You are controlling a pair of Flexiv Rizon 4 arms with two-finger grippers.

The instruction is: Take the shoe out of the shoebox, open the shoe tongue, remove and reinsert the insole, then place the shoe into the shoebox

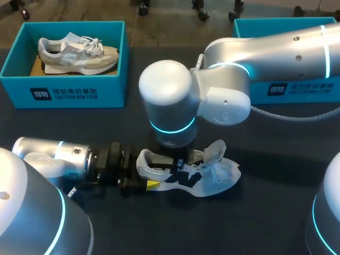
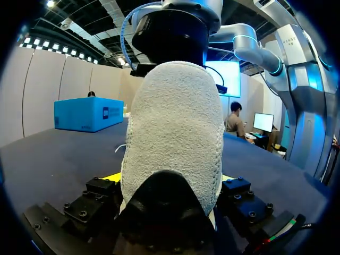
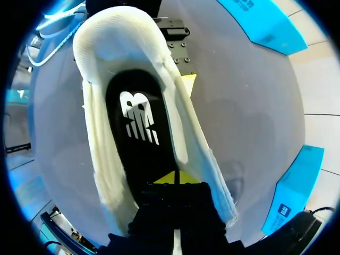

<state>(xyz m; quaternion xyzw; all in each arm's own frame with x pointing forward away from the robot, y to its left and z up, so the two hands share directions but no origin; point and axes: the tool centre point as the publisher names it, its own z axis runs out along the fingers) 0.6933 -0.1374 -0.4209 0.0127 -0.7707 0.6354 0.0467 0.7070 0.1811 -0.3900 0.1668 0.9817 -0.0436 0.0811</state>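
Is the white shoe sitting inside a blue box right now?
No, the white shoe lies out on the dark table between the two arms.

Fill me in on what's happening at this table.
The left gripper is clamped on the heel of a white shoe lying on the table. The right gripper reaches down into the shoe's opening, tips together at the black insole. Whether it actually pinches the insole is unclear. The insole sits inside the shoe. A second shoe lies in the far left box.
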